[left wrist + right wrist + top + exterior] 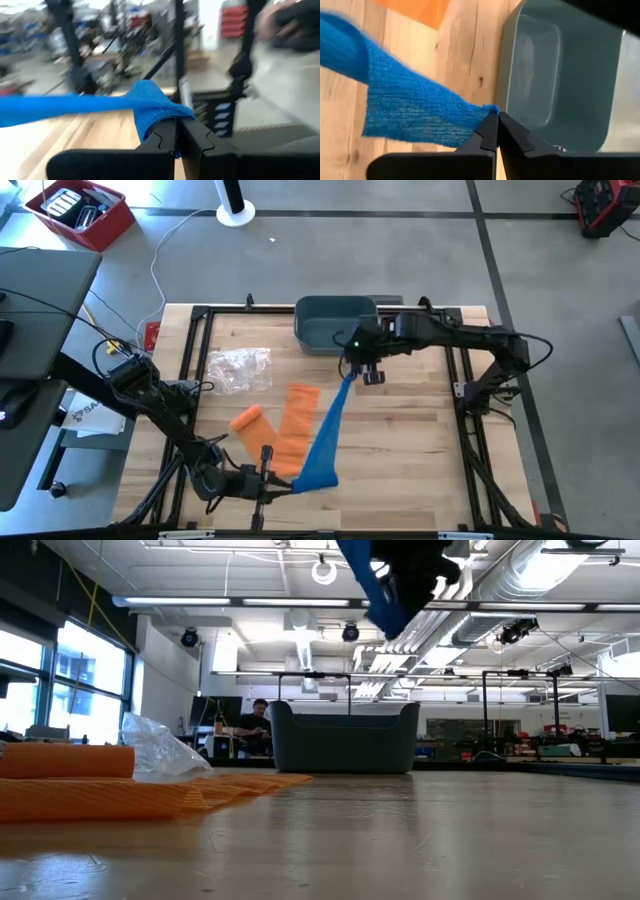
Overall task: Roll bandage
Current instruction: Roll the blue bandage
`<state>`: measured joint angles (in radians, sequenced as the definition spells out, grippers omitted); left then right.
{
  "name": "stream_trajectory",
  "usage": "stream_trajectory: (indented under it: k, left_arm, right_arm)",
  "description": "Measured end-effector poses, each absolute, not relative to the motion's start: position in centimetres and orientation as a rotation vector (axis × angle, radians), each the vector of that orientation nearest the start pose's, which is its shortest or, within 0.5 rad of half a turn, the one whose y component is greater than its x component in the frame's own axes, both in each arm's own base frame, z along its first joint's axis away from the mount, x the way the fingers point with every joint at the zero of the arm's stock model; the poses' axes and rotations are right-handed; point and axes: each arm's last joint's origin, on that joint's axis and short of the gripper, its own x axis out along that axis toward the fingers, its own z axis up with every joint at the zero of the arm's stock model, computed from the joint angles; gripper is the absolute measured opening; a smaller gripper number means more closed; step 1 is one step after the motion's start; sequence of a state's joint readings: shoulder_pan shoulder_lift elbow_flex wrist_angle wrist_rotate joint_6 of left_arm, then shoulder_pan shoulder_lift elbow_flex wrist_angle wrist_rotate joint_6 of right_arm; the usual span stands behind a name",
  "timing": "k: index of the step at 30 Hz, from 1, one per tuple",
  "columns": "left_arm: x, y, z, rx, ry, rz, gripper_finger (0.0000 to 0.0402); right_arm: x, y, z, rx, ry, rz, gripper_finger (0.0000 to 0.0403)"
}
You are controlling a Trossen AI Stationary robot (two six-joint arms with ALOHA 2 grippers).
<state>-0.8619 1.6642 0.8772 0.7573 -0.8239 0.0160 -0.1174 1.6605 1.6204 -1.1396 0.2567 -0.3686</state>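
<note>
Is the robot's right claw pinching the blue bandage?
Touching. The right wrist view shows the right gripper with its fingers closed on the blue bandage's end.

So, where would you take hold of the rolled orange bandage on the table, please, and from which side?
Grip the rolled orange bandage across its middle, coming straight down from above. It lies on its side on the table, a short cylinder beside the flat orange strip, so fingers closing across its round sides should hold it best. Both grippers are busy, left and right, each pinching the blue bandage.
</note>
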Motion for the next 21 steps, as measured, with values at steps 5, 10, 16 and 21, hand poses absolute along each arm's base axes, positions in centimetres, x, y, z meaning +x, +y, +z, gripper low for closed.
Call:
stream_trajectory:
  k: [5,10,16,21]
  left_arm:
    - [24.5,-23.5,21.5,0.085,0.128,0.273,0.0]
    - [24.0,-21.9,20.5,0.211,0.139,0.589,0.0]
    - [22.8,-20.4,21.6,0.238,0.136,0.666,0.0]
    - [21.5,-19.0,22.1,0.213,0.141,0.677,0.0]
  right_arm:
    - [29.9,-0.9,36.2,-0.432,1.094,-0.175,0.0]
    - [24.7,4.3,40.3,-0.356,0.892,-0.182,0.0]
    - [18.8,10.9,41.6,-0.304,0.802,-0.057,0.0]
    - [14.9,16.2,41.4,-0.273,0.714,0.051,0.0]
